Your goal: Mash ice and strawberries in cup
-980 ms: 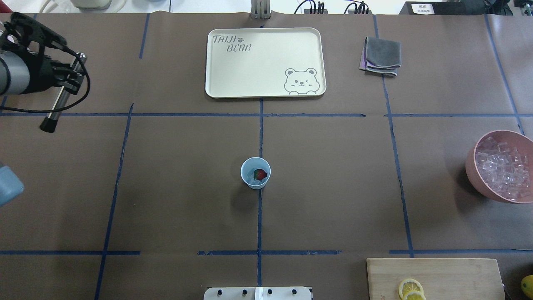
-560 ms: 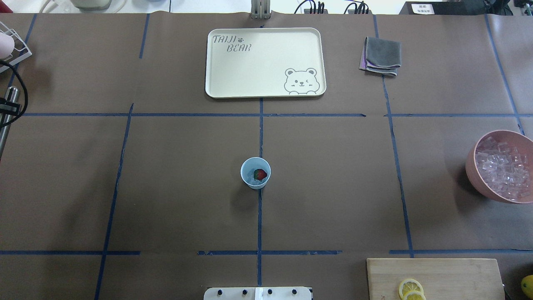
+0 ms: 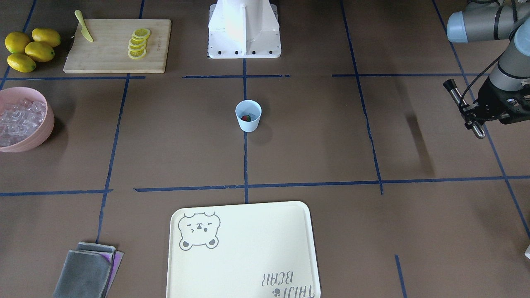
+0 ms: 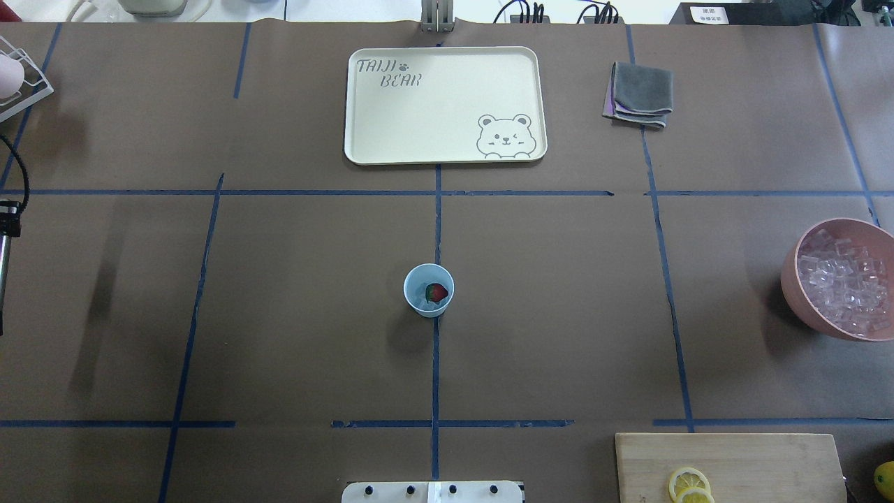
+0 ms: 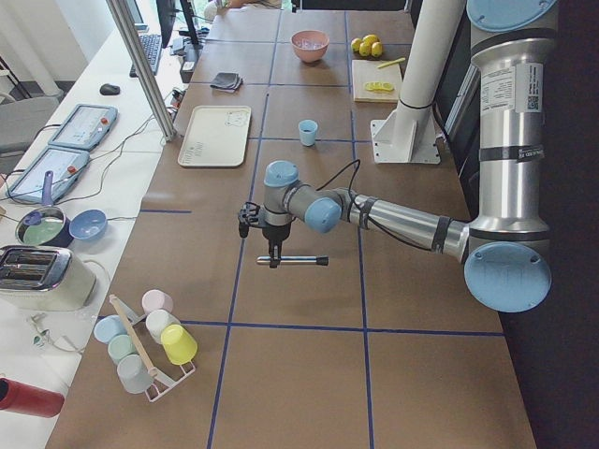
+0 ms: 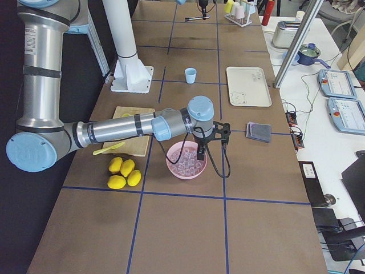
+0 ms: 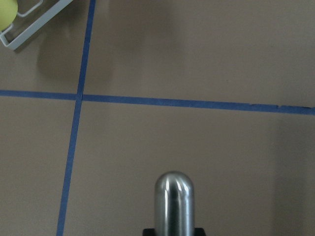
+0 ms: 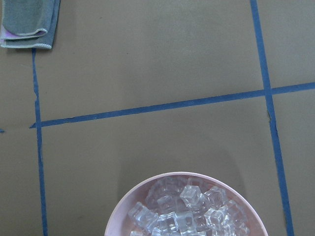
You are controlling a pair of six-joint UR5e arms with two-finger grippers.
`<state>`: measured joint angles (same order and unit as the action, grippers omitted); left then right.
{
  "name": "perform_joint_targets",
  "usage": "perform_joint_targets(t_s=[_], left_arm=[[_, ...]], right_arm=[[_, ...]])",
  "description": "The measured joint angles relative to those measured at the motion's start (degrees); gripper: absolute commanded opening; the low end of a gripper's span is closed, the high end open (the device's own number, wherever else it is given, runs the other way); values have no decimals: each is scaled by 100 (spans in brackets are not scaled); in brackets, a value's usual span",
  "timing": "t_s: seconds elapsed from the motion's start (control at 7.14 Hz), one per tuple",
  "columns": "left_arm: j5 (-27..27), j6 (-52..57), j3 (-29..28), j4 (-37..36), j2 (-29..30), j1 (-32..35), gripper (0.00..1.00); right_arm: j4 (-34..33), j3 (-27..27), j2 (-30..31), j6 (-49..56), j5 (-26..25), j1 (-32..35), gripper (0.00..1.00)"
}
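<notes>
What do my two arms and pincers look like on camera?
The left arm and right arm are silver tubes with pale blue joint caps. The left pincer and right pincer are black, each with a looping black cable. A white label marks the left arm's upper tube.

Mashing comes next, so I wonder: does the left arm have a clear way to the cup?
Probably yes: nothing stands between the left gripper, shut on the metal rod, and the open-topped cup.

The overhead picture's edges cut off the pink bowl [image 4: 790, 300] and the metal stick [image 4: 3, 269], and the right end effector [image 6: 201, 153] is wholly outside that picture.
</notes>
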<state>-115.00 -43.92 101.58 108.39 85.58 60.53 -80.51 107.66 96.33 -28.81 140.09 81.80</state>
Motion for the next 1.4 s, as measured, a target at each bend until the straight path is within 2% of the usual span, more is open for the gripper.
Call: perform_joint_targets(t_s=[0.28, 0.42, 0.84, 1.4], left_arm=[[-518, 277, -1023, 1173, -15, -7, 0], [-737, 349, -1253, 1370, -8, -11, 0], [-1160, 402, -1396, 1456, -86, 7, 0], [-1005, 857, -1493, 1517, -106, 15, 0]], right_arm=[[0, 0, -3, -9, 8, -4, 99], [0, 0, -2, -13, 12, -6, 99], [2, 0, 0, -19, 20, -6, 99], [4, 0, 0, -18, 27, -6, 99]])
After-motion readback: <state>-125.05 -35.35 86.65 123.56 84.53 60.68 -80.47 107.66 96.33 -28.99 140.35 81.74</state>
